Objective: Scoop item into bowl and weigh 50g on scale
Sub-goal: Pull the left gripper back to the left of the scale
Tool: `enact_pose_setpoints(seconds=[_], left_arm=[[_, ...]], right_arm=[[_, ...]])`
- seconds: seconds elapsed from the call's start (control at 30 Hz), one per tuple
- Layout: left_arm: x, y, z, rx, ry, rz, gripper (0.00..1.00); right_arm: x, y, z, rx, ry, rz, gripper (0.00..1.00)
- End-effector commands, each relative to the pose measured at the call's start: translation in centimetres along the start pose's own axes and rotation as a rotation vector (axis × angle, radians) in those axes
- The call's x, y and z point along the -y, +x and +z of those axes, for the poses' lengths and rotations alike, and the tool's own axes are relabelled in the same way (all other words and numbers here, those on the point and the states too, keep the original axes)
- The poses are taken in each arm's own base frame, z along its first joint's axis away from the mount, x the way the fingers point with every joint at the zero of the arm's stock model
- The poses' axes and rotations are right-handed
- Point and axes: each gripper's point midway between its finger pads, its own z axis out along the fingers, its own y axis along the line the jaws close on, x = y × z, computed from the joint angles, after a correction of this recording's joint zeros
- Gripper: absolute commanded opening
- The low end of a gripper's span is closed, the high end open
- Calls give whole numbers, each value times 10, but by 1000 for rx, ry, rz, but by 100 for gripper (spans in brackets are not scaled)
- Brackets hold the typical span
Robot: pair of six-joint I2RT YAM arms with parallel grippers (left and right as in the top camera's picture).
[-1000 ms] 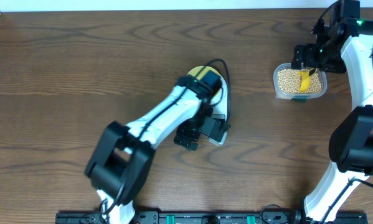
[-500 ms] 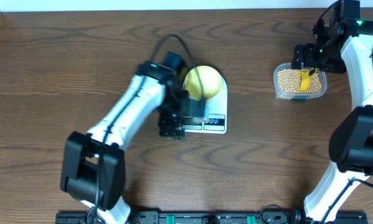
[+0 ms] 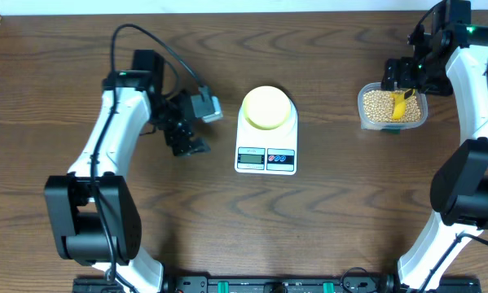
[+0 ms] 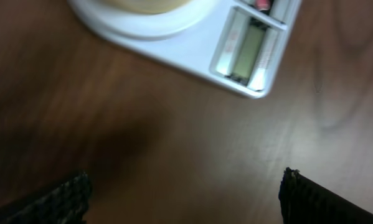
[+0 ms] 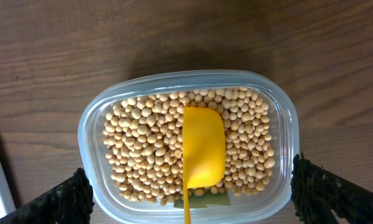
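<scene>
Right gripper [image 5: 186,208] is hovering directly over the beans [image 5: 142,149]. Its jaws are spread wide and gripping nothing, with one fingertip showing off each end of the clear tub [image 5: 86,124]. The beans are filling that tub. A yellow scoop [image 5: 203,146] is lying on them at the middle, its thin handle running back between the two fingers and well apart from both.

From overhead, the tub is sitting toward the far right of the table [image 3: 349,212], well apart from the scale [image 3: 265,159]. The pale-yellow bowl [image 3: 266,106] is sitting on the scale's far end, behind the display.

Left gripper [image 3: 186,142] is hanging near the scale's left side, apart from it, jaws released and holding nothing. Its wrist view is showing the scale's display ahead of the fingertips, too blurred to read.
</scene>
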Motion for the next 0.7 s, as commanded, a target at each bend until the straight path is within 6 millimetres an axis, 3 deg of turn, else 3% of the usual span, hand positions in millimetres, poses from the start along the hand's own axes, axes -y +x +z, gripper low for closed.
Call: enact_pose_setpoints(seconds=[0.0,0.27,0.53,0.67], left_arm=[[-19,2,-14,47,-68,-13,98],[-40,13,-24,62,-141,-30,98],[-38,13,-24,65,-133,-33,98],[-31,3,-19,71,-110,-136,98]], right_arm=[[0,-4,-2,9,-5,-3,99],[0,-4,-2,9,-5,-3,99],[0,-4,-2,9,-5,-3,99],[0,-4,-2,9,-5,-3,99]])
